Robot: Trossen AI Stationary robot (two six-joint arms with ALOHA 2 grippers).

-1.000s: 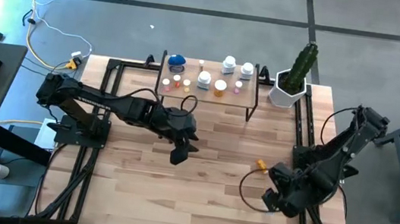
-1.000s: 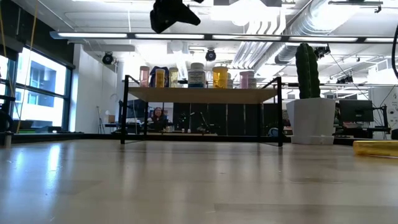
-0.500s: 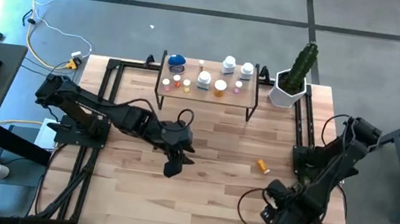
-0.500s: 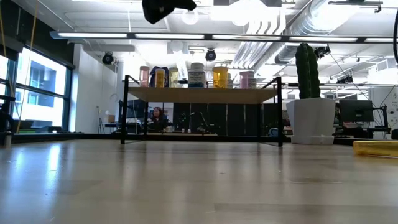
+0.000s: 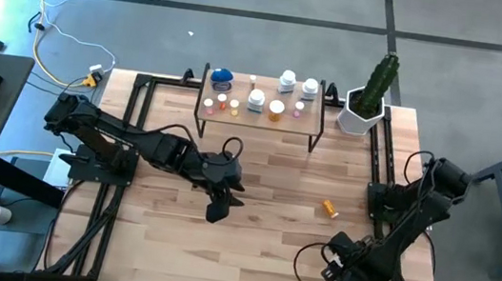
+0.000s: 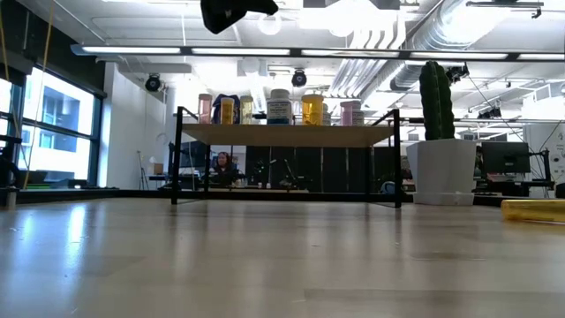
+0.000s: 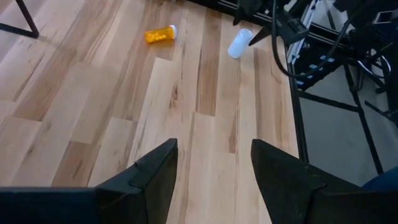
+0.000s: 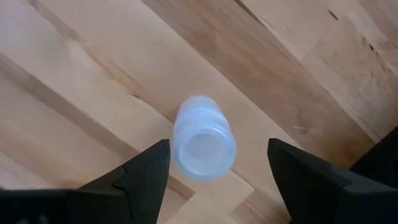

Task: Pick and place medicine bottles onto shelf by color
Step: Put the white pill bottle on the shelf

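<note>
Two bottles remain off the shelf point(image 5: 316, 122): an orange bottle point(image 5: 329, 208) lying on the tabletop point(image 5: 256, 252), and a white bottle point(image 8: 203, 139) near the table's right front corner. Since a second ago the right gripper point(image 5: 342, 272) has swung toward that corner and now hangs over the white bottle, jaws spread either side of it, not yet closed; a grasp seems imminent. Left gripper point(image 5: 216, 210), mid-table, is open and empty. About ten bottles stand on the shelf.
</note>
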